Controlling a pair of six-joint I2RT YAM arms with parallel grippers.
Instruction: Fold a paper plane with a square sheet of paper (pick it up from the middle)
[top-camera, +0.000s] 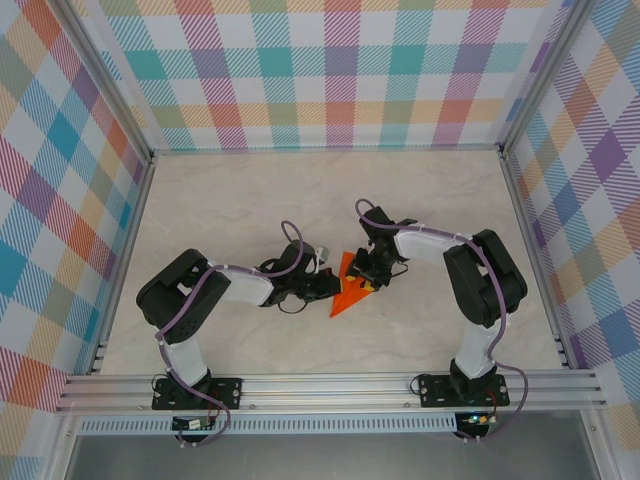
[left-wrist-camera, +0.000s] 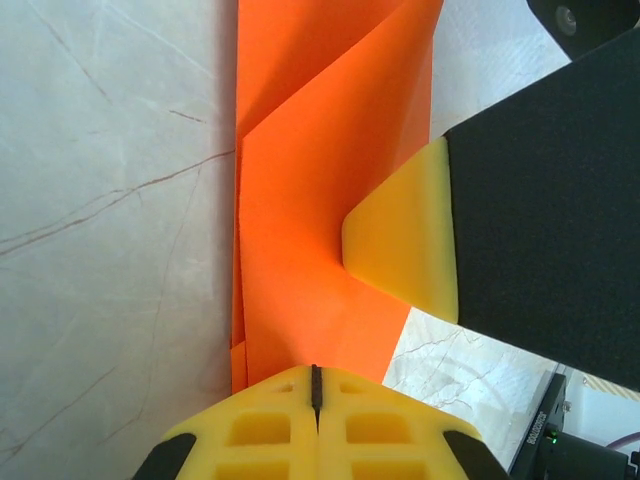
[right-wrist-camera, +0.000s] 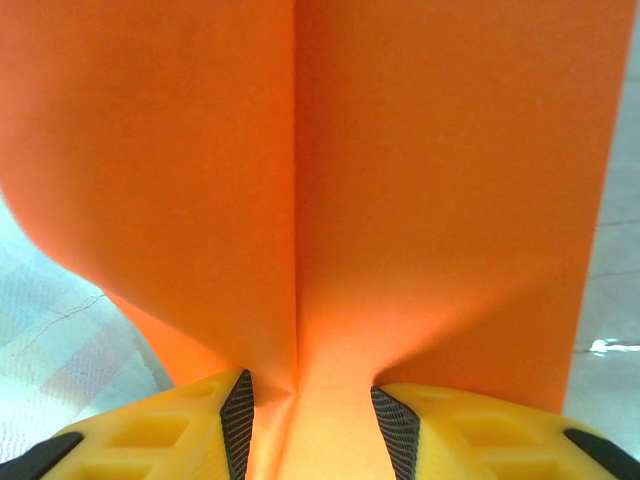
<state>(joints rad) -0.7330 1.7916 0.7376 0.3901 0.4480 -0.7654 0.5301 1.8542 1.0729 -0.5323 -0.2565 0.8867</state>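
The paper plane (top-camera: 347, 291) lies on the surface (top-camera: 250, 200) between our two hands, an orange wedge with its sharp tip pointing back toward the arm bases. From the left wrist we see it (left-wrist-camera: 310, 200) stretching straight ahead of the left hand (left-wrist-camera: 317, 388). Its folded layers overlap and one long folded edge lies along its left side on the marbled surface (left-wrist-camera: 100, 250). The left hand is fully closed, its two yellow fingers meeting at a thin seam, and their tips sit at the near edge of the paper. Whether any paper is caught in that seam we cannot tell. Just ahead and to the right of those tips, a yellow finger (left-wrist-camera: 400, 245) of the right hand rests on top of the paper.

From the right wrist, the plane (right-wrist-camera: 430, 180) spreads out ahead of the right hand (right-wrist-camera: 310, 405), and its centre crease runs straight away from the gap between the fingers. Those fingers stand partly apart, one on either side of the crease, with orange paper filling the gap up to both pads (right-wrist-camera: 238, 420). Whether they pinch the paper or only press on it we cannot tell. To the left of that hand the paper's edge curves up off the pale surface (right-wrist-camera: 60, 340).

Seen from overhead, the left hand (top-camera: 325, 288) meets the plane from its left and the right hand (top-camera: 372, 273) from its right. Checked walls (top-camera: 330, 70) stand around the surface.
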